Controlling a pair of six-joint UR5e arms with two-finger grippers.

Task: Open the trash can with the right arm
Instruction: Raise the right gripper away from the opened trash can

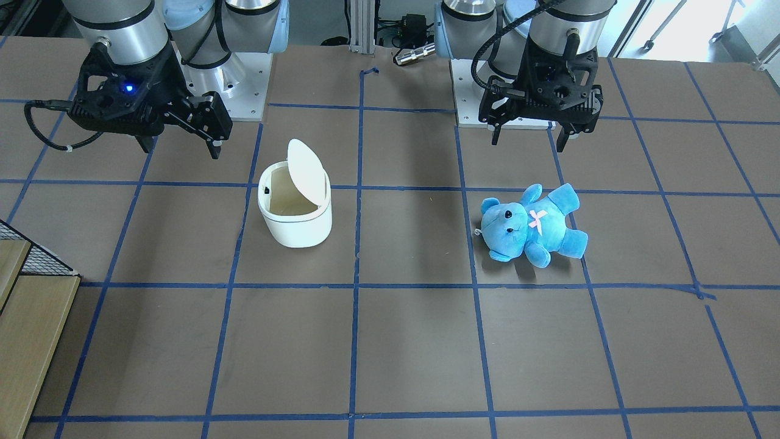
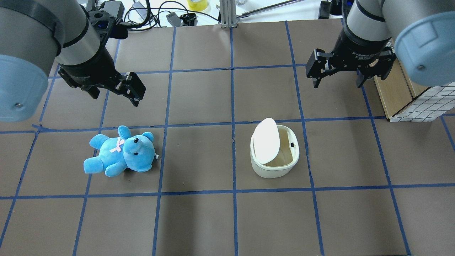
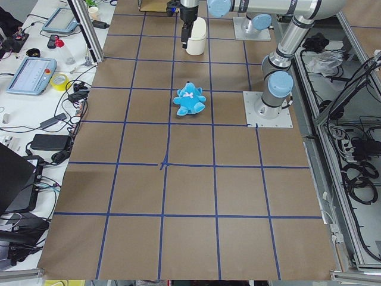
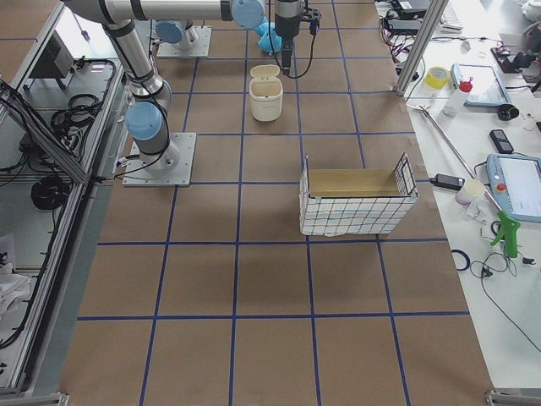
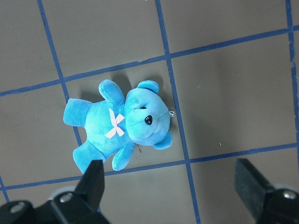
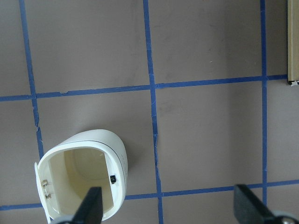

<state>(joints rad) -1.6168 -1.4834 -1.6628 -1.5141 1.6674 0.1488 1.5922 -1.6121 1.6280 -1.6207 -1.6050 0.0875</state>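
Brown taped worktop (image 1: 414, 353) carries the trash can (image 1: 295, 216), lid (image 1: 306, 172) tipped up; right gripper (image 1: 180, 149) hangs released at front view's upper left.

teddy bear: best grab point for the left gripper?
The teddy bear lies flat on its back, so come straight down from above and pinch across the torso, between arm and leg on each side. That is likely its narrowest, softest span. The open left gripper hovers nearby.
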